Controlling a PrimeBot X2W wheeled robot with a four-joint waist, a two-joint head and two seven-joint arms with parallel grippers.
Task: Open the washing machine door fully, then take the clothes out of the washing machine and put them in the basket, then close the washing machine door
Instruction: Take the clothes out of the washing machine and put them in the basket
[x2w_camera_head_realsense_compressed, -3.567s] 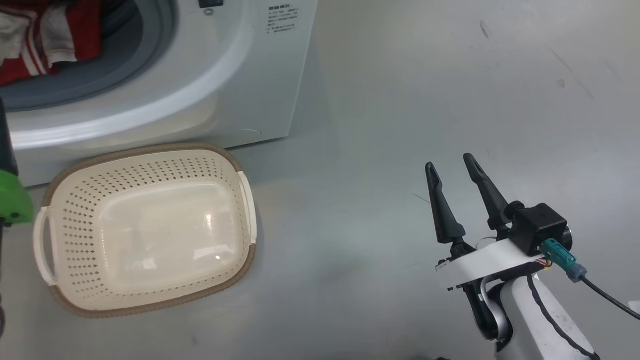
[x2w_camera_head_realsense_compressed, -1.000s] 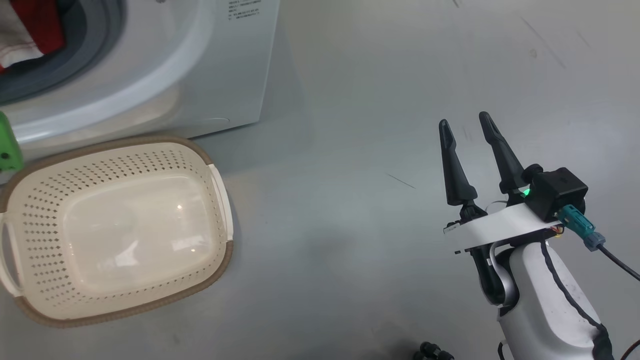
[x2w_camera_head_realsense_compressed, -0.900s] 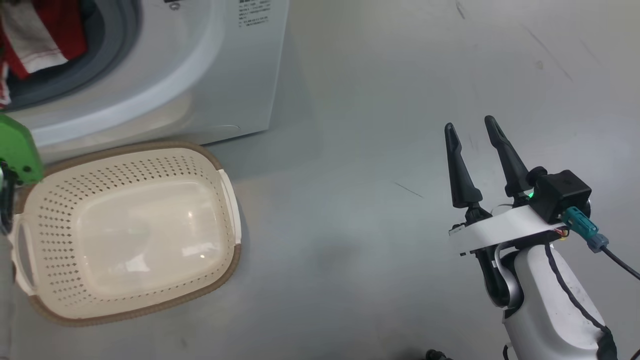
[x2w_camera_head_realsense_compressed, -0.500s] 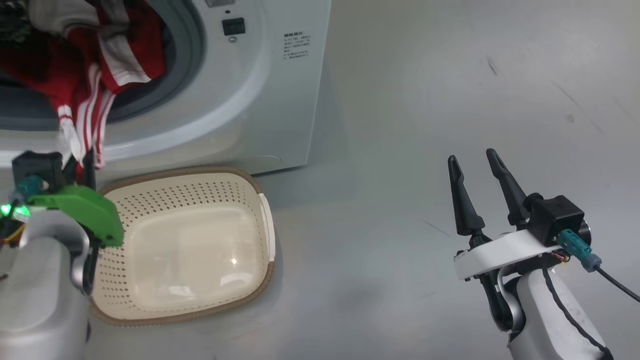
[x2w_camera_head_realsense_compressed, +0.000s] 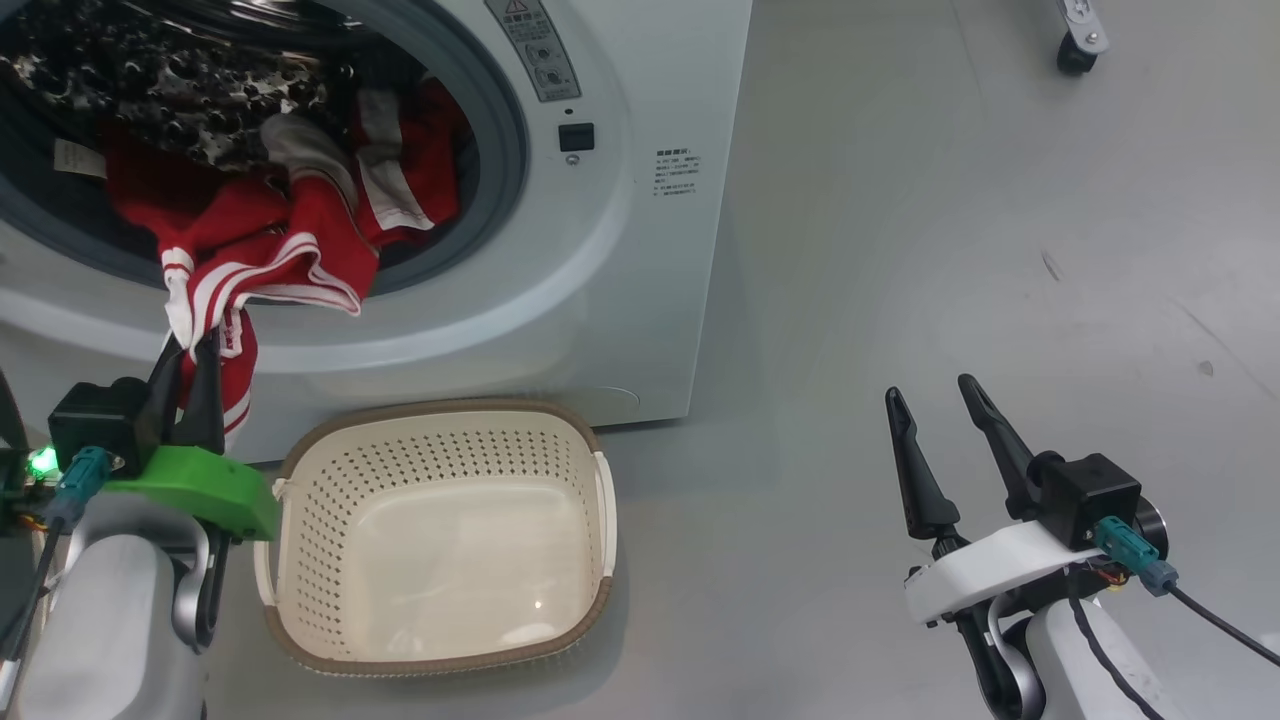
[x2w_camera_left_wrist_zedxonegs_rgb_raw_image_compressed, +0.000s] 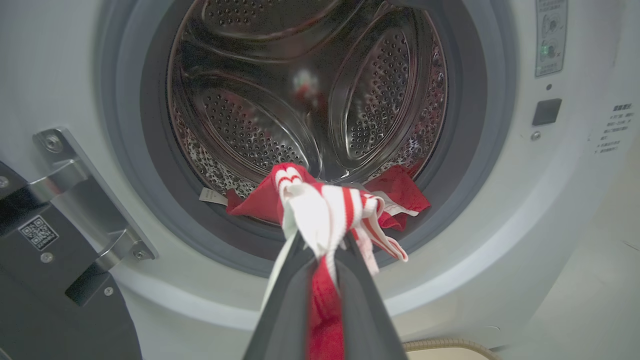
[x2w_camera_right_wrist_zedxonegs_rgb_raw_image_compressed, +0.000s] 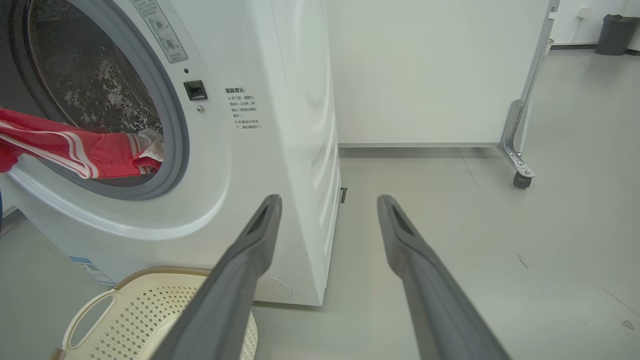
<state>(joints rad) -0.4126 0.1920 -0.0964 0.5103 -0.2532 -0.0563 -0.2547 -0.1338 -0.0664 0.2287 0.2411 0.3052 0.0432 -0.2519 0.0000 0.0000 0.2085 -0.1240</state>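
Note:
The white washing machine stands with its drum mouth uncovered. The washing machine door is swung aside at the left, and only its black hinge side shows. Red clothes with white stripes spill over the grey gasket. My left gripper is shut on a striped end of one garment, just outside and below the drum mouth. That cloth stretches back into the steel drum. The cream basket sits on the floor in front of the washer, to the right of my left gripper. My right gripper stands open over bare floor, far right of the basket.
The speckled steel of the drum shows behind the red pieces. A white panel on a caster wheel stands on the grey floor to the right of the washer. That caster shows at the top right.
The head camera has swung up toward the washer. My left gripper has come fully into view, drawing the striped garment out over the gasket. The right gripper has stayed open.

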